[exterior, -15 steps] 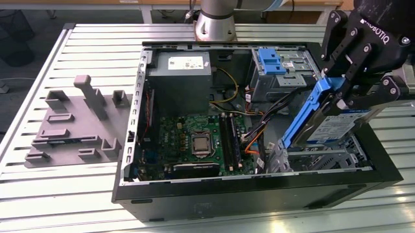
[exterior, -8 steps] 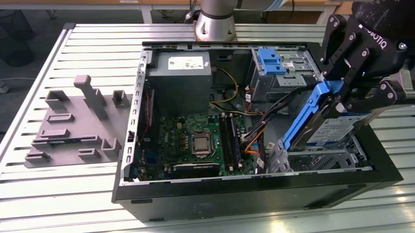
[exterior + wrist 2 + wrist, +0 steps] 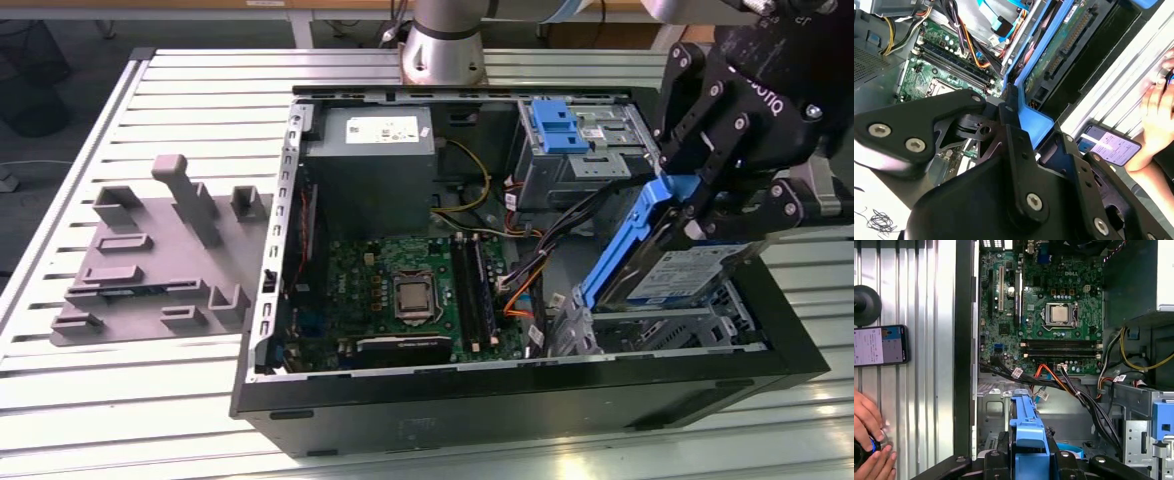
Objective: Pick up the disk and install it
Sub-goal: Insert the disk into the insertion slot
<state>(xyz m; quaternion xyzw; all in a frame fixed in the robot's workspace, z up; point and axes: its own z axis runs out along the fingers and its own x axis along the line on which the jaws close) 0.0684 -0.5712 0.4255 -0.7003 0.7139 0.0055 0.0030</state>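
Observation:
The disk [image 3: 678, 276], a silver drive with a white-and-blue label and blue side rails, hangs tilted over the metal drive cage [image 3: 667, 325] at the exterior view's right of the open computer case [image 3: 534, 400]. My gripper [image 3: 711, 215] is shut on its upper end, fingers clamped across the blue rail. In the second wrist view the disk's green underside [image 3: 1061, 47] and blue rail slant away from the gripper [image 3: 1015, 111]. The first wrist view has the blue rail end [image 3: 1026, 422] between the fingers of the gripper [image 3: 1026, 460], above the cage floor.
A grey power supply box [image 3: 367, 160], motherboard [image 3: 400, 290] and cables [image 3: 527, 290] lie inside the case. A blue latch lies flat on the metal drive bay at the back. A grey fixture plate [image 3: 160, 260] lies at the exterior view's left. A phone [image 3: 879, 345] and a person's hands [image 3: 869, 440] rest beside the case.

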